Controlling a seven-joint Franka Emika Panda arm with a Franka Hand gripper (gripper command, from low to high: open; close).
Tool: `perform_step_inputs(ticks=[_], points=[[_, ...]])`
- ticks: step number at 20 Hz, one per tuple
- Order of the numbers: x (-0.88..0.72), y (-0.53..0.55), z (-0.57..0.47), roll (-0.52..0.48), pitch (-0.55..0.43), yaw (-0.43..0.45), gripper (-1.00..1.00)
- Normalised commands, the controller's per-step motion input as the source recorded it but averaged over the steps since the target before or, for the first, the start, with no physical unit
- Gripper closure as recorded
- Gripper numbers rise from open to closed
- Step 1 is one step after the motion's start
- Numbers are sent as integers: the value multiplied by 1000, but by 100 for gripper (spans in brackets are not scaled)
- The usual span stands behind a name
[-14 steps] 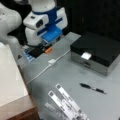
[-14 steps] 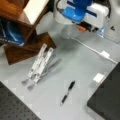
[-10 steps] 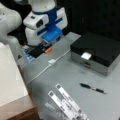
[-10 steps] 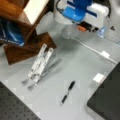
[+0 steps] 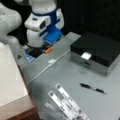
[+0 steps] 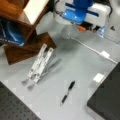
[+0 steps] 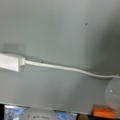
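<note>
Gripper (image 5: 51, 40) hangs high over the back edge of the worktop (image 5: 75, 72), blue and white housing, also seen in a front view (image 6: 80, 21). Fingers are not visible in any view, so I cannot tell whether they are spread or pressed together.

- Change since half a second ago: the gripper has turned a little, nearly in place. The arm sits in the same place and nothing on the worktop has shifted. Judgement: a small turn, no contact made.
- Nearest thing: white cable (image 7: 65, 68), running across the worktop below the wrist camera, ending in a white plug block (image 7: 10, 62) (image 5: 51, 61) (image 6: 105, 54).
- Orange tab (image 7: 104, 111) lies at the back edge, under the gripper (image 5: 48, 50).
- Well apart, toward the front edge: pen (image 5: 92, 88) (image 6: 68, 92), folding metal stand (image 5: 66, 102) (image 6: 40, 63).
- Black box (image 5: 97, 50) sits at the far side, untouched.
</note>
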Motion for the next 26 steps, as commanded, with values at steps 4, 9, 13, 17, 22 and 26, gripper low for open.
perform_step_inputs(ticks=[4, 9, 13, 17, 22, 26], points=[[331, -284, 333, -345, 280, 178, -100], [431, -103, 274, -552, 315, -8, -100], [457, 88, 265, -461, 415, -168, -100], [447, 50, 279, -565, 453, -104, -100], [343, -85, 286, -766, 501, -53, -100], [290, -50, 197, -646, 419, -131, -100]])
